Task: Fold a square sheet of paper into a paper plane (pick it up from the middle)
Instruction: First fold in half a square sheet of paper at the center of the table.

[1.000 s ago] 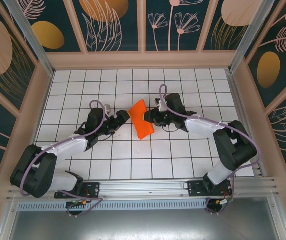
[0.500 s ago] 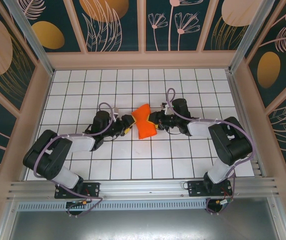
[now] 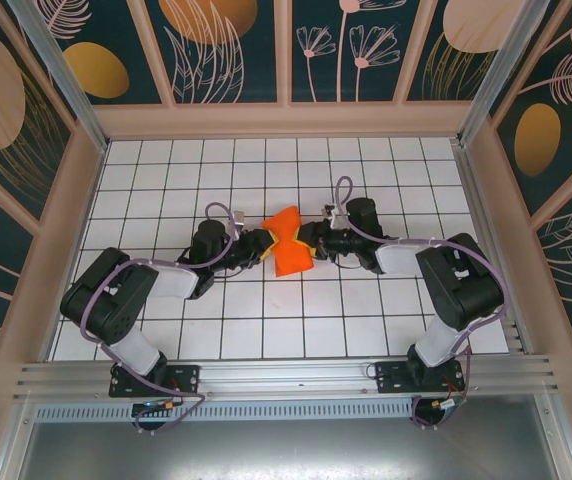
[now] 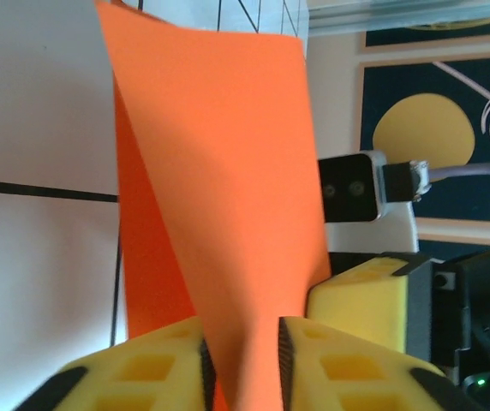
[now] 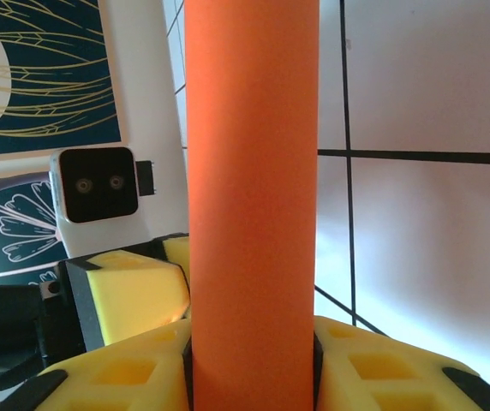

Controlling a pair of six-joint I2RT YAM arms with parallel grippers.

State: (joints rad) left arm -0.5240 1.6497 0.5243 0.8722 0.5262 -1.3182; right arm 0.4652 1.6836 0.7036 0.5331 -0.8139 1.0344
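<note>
The square sheet of paper (image 3: 286, 243) is bright orange-red and sits at the middle of the white grid table, pinched into a bow-tie shape. My left gripper (image 3: 263, 246) is shut on its left side and my right gripper (image 3: 307, 240) on its right side, the two facing each other. In the left wrist view the paper (image 4: 219, 171) narrows down between my left gripper's (image 4: 241, 370) yellow pads. In the right wrist view the paper (image 5: 252, 171) stands as a curved band that fills the gap of my right gripper (image 5: 252, 377).
The white grid table (image 3: 266, 330) is walled by patterned panels, with a metal rail (image 3: 286, 378) along the near edge. The two wrists are close: the right finger (image 4: 365, 295) shows beside the left jaws, and the left wrist camera (image 5: 98, 182) faces the right one.
My left gripper has moved right to the paper's left side and closed on it. The paper has gone from a loose fold to a shape pinched at the waist. The right gripper has barely moved.
</note>
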